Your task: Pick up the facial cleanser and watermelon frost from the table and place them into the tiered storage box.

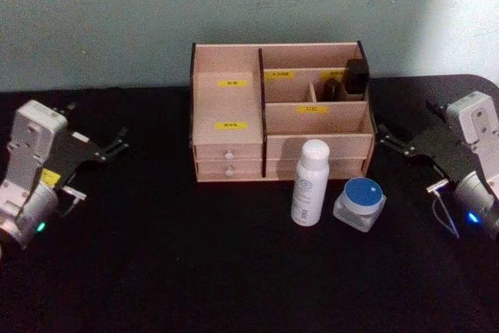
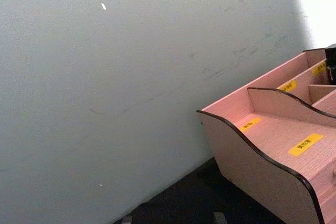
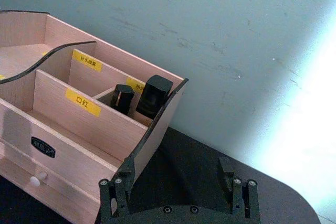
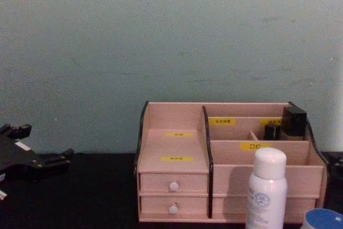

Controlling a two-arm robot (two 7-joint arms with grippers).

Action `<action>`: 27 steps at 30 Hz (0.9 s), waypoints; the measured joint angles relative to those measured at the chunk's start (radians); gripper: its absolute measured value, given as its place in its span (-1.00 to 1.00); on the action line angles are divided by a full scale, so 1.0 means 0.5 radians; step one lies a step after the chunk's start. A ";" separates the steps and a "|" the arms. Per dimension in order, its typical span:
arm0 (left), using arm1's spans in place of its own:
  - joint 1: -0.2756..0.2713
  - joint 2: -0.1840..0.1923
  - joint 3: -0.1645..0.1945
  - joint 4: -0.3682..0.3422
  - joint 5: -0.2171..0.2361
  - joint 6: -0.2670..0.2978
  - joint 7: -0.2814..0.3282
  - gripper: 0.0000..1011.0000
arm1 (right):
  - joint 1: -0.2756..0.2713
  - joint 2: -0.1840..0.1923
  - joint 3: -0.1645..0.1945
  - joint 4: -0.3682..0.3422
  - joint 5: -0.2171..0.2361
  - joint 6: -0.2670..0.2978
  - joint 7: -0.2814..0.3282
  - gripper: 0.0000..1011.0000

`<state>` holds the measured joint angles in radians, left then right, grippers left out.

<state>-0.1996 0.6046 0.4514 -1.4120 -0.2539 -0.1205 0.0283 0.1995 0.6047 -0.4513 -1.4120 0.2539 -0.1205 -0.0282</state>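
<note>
Both open, empty: left claw (image 1: 122, 139) at 9 o'clock of tiered storage box (image 1: 312, 147), right claw (image 1: 384, 139) at 3 | facial cleanser (image 1: 310, 182) on table (image 1: 171, 271) at box's 6 o'clock, watermelon frost (image 1: 360, 203) just beside, at its 4 | risk: a claw reaching for the jar may topple the slim cleanser.

The left end effector (image 1: 117, 143) is positioned low over the left side of the surface, with the wrist housing outboard and both fingers directed inward toward the centre and set apart. The right end effector (image 1: 387, 139) takes the mirrored pose at the right side, wrist housing outboard and angled down. Its 2 black fingers (image 3: 118, 190) stand wide apart and parallel, and both arms are clear of contact.
</note>
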 joint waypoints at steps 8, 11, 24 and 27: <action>0.000 0.000 0.000 0.000 0.000 0.000 0.000 0.98 | 0.000 0.000 0.000 0.000 0.000 0.000 0.000 0.98; 0.000 0.000 0.000 0.000 0.000 0.000 0.000 0.98 | 0.000 0.000 0.000 0.000 0.000 0.000 0.000 0.98; 0.000 0.000 0.000 0.000 0.000 0.000 0.000 0.98 | -0.039 0.016 0.058 -0.054 -0.006 -0.043 0.014 0.98; 0.000 0.000 0.000 0.000 0.000 0.000 0.000 0.98 | -0.078 0.043 0.100 -0.120 0.028 -0.050 0.056 0.98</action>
<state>-0.1995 0.6047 0.4514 -1.4120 -0.2539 -0.1205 0.0283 0.1607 0.6263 -0.4013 -1.4722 0.2682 -0.1456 -0.0005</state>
